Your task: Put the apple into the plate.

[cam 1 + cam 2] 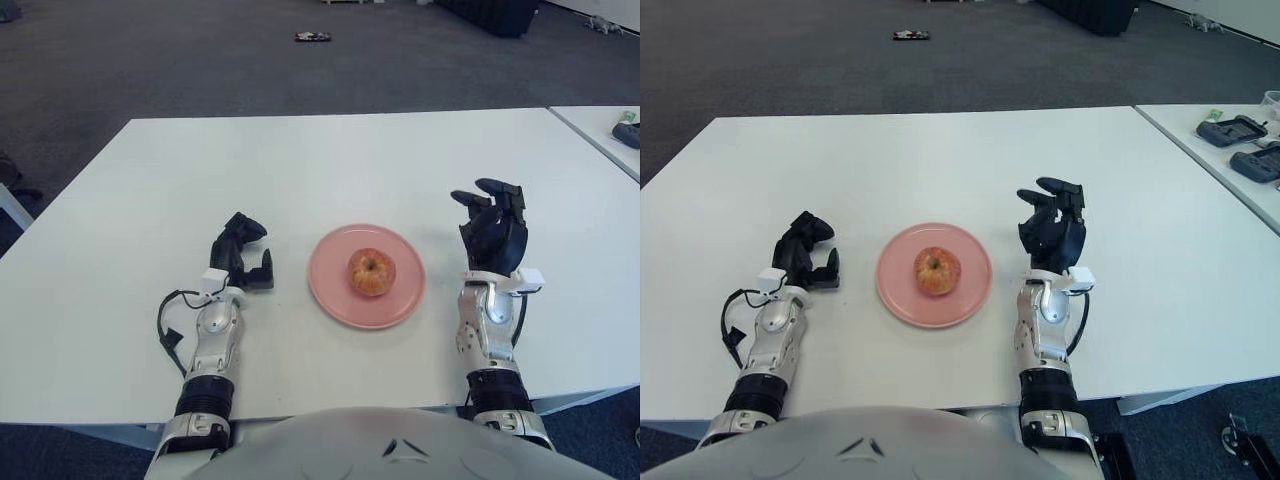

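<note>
A red and yellow apple (371, 272) sits upright in the middle of a pink plate (332, 285) on the white table (330, 160). My left hand (240, 253) shows to the left of the plate, fingers relaxed and holding nothing. My right hand (492, 225) shows to the right of the plate, fingers loosely spread and holding nothing. Both hands are apart from the plate and the apple.
A second white table (605, 135) stands at the right with dark devices (1240, 130) on it. A small dark object (312, 37) lies on the grey carpet far behind the table.
</note>
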Robot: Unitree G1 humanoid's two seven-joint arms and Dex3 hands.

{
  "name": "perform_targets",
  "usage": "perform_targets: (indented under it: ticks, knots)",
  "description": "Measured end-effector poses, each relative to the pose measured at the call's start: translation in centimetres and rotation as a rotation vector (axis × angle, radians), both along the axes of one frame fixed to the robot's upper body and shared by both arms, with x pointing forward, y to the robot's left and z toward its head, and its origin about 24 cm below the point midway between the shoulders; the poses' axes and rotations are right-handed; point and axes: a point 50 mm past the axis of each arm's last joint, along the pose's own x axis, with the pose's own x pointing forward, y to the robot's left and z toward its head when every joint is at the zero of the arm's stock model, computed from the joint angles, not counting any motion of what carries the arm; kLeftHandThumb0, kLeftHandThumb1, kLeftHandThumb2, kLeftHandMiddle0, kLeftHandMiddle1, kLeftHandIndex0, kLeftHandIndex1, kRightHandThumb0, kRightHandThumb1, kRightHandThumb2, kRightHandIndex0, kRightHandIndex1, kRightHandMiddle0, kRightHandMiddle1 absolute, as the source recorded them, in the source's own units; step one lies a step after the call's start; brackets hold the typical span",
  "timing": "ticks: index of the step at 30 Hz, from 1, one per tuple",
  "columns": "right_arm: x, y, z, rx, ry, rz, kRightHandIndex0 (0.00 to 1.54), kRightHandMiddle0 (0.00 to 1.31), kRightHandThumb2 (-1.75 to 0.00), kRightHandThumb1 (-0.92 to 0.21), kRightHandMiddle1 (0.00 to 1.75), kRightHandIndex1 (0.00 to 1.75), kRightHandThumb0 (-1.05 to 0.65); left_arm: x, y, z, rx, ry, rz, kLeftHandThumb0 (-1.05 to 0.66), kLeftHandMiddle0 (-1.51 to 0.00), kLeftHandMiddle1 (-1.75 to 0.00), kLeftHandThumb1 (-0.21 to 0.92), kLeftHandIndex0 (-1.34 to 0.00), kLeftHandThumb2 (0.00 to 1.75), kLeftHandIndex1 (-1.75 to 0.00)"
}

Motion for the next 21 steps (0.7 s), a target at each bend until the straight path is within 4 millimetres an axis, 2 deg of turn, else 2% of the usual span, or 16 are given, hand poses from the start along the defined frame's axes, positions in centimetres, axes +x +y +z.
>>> perform_targets:
  ticks: [7, 12, 21]
  knots:
    - [0.2, -0.4, -0.6, 0.004, 0.067, -0.001, 0.75, 0.59, -1.29, -0.35, 1.75, 1.75, -0.47, 0.0, -0.1, 0.0, 0.006, -0.005, -0.006, -0.01, -0.92, -1.75, -0.06, -0.66, 1.75, -1.71]
    - [0.3, -0.6, -1.1, -0.075, 0.151, 0.026, 0.81, 0.57, -1.27, -0.36, 1.75, 1.75, -0.47, 0.0, -0.1, 0.0, 0.015, 0.001, -0.01, -0.01, -0.91, -1.75, -0.06, -0.66, 1.75, -1.71]
    - [0.2, -1.1, -2.1, -0.204, 0.273, 0.097, 0.79, 0.56, -1.24, -0.38, 1.75, 1.75, -0.46, -0.1, -0.1, 0.0, 0.015, 0.001, -0.007, -0.01, -0.91, -1.75, -0.06, -0.66, 1.75, -1.71]
